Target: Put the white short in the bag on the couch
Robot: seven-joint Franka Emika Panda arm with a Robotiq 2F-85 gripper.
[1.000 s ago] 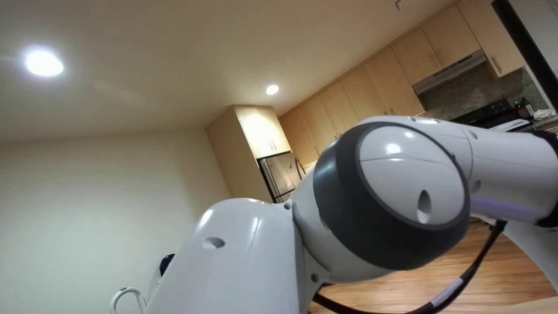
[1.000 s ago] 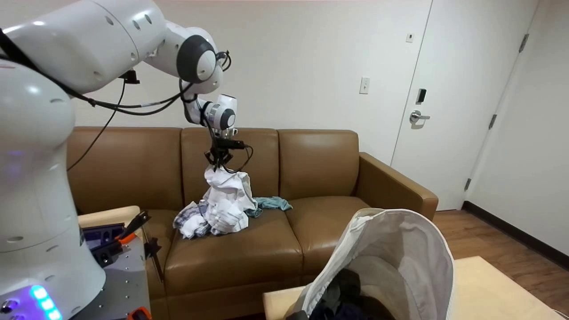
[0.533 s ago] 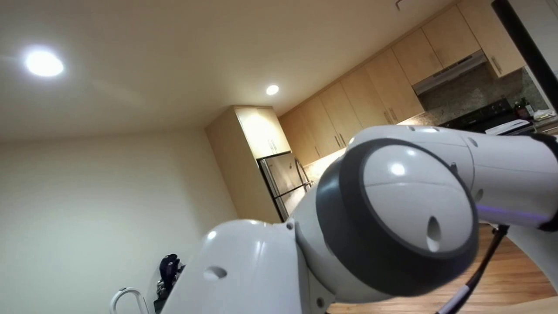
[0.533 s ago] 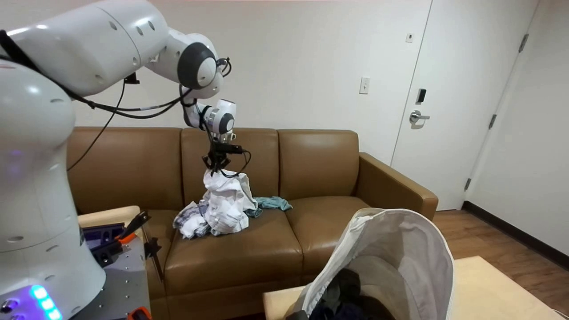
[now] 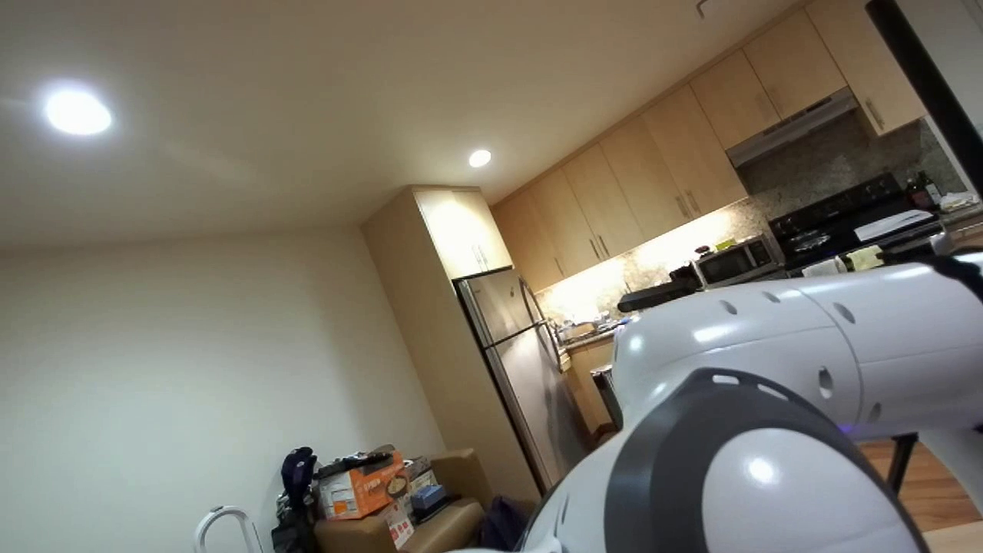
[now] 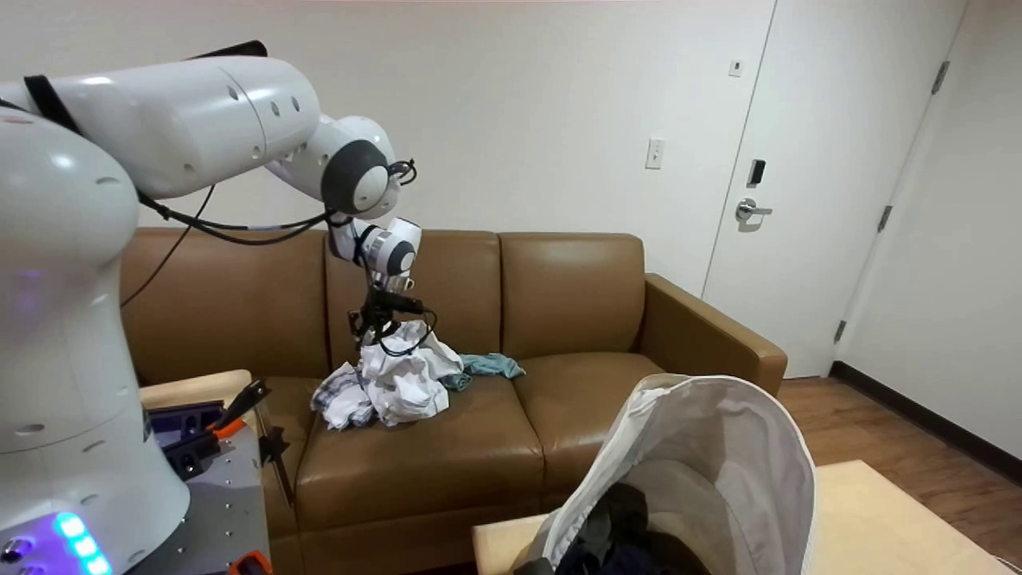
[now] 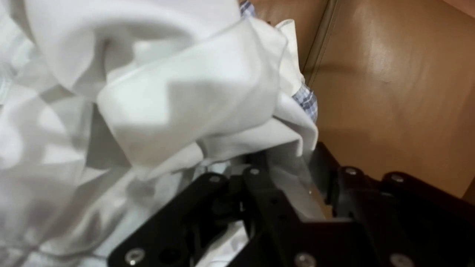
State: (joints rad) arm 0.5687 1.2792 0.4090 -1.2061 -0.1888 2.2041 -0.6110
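Pincer (image 7: 290, 159), wrist view, lower right: jaws apart. White cloth (image 7: 200, 89) lies between and upper left; whether gripped cannot be told.

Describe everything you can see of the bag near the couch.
The bag looks like off-white cloth, its wide mouth gaping open, its rim uneven. Dark fabric lies inside. It seems to stand on a pale wooden surface that shows either side of it; the picture's edge cuts off its base.
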